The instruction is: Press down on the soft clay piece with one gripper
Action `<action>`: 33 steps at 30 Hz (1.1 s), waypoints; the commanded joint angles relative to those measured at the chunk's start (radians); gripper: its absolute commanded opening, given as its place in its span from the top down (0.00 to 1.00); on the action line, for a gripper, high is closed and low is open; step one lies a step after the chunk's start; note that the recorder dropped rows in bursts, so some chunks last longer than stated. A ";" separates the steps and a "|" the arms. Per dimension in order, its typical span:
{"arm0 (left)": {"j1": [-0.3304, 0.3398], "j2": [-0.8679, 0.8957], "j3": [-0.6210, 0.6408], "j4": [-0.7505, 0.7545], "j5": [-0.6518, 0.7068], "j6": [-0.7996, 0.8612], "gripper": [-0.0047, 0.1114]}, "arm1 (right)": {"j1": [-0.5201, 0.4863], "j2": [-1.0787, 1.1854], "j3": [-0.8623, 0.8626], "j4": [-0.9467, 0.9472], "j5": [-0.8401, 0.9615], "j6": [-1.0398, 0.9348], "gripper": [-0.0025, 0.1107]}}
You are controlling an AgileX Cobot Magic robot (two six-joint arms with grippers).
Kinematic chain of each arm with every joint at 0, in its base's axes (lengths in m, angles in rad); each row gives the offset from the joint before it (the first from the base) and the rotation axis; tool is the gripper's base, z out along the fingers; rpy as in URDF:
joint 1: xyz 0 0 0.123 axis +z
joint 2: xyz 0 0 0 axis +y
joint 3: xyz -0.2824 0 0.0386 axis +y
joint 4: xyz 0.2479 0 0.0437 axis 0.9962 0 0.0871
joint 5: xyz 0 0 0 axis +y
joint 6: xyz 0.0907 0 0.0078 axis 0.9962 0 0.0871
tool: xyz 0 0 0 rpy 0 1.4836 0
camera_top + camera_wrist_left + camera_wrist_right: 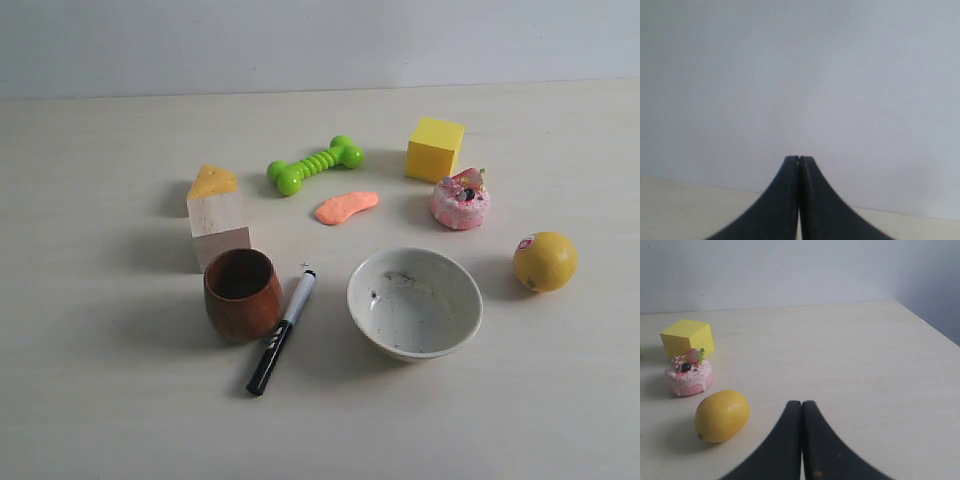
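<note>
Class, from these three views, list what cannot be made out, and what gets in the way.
Soft clay piece: exterior view only; outside both wrist frames.
Left claw and right claw: outside the exterior frame, so their position over the table is not shown there.
Wooden cup: interior in shadow, exterior view.
Sticker on the lemon: too small to read.

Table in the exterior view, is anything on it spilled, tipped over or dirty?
Only the white bowl stands out: dark smudges and specks mark its inside. Nothing looks spilled or knocked over.
</note>
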 commanded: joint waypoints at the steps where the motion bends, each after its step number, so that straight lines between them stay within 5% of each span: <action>1: -0.019 0.169 -0.186 -0.006 0.124 -0.002 0.96 | 0.000 -0.006 0.006 -0.004 -0.004 0.001 0.98; 11: -0.254 0.601 -0.634 -0.040 0.447 0.101 0.96 | 0.000 -0.006 0.006 -0.004 -0.004 0.001 0.98; 16: -0.369 0.750 -0.763 -0.104 0.494 0.209 0.96 | 0.000 -0.006 0.006 -0.004 -0.004 0.001 0.98; 33: -0.383 0.831 -0.788 -0.141 0.375 0.205 0.96 | 0.000 -0.006 0.006 -0.004 -0.004 0.001 0.98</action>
